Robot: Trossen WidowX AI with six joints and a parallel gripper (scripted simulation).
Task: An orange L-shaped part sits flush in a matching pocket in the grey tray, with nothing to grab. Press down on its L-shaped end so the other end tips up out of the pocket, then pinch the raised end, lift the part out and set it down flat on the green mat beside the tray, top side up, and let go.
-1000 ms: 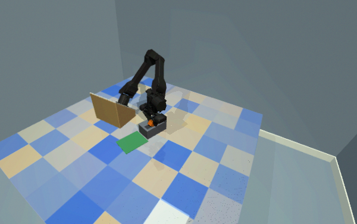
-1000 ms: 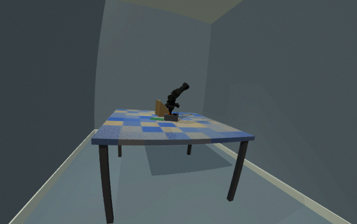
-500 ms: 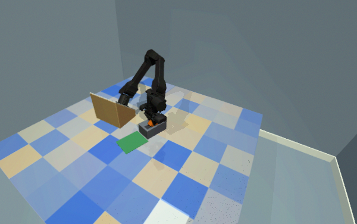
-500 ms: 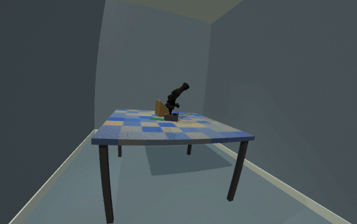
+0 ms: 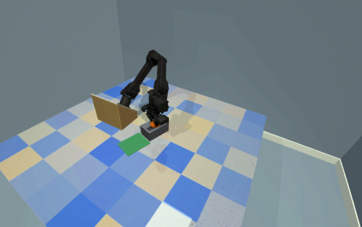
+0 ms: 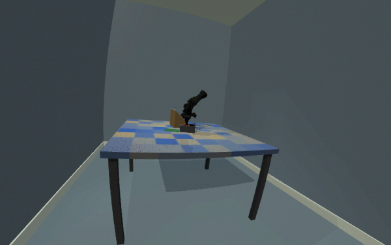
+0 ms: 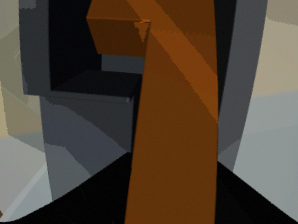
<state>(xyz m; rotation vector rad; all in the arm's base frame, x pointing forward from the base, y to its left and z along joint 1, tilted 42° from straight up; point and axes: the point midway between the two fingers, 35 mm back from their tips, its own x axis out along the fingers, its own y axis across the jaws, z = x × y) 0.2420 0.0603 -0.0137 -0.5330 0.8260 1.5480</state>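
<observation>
The orange L-shaped part (image 5: 154, 124) (image 7: 175, 120) is tilted in the grey tray (image 5: 155, 133) (image 6: 187, 129) (image 7: 248, 60). In the wrist view its long straight arm runs toward the camera, raised, and leaves the bottom edge. Its L-shaped end lies lower, in the pocket, at the top of that view. My gripper (image 7: 170, 165) is shut on the long arm, with one black finger against each side. The fingertips are partly hidden behind the part. The green mat (image 5: 133, 144) (image 6: 171, 129) lies flat beside the tray, with nothing on it.
A brown upright panel (image 5: 108, 115) (image 6: 173, 118), bent at a corner, stands near the arm's base, behind the mat in the top view. The tray and mat are on a blue and tan chequered table (image 5: 102, 178) (image 6: 140, 144). The tray walls rise around the part.
</observation>
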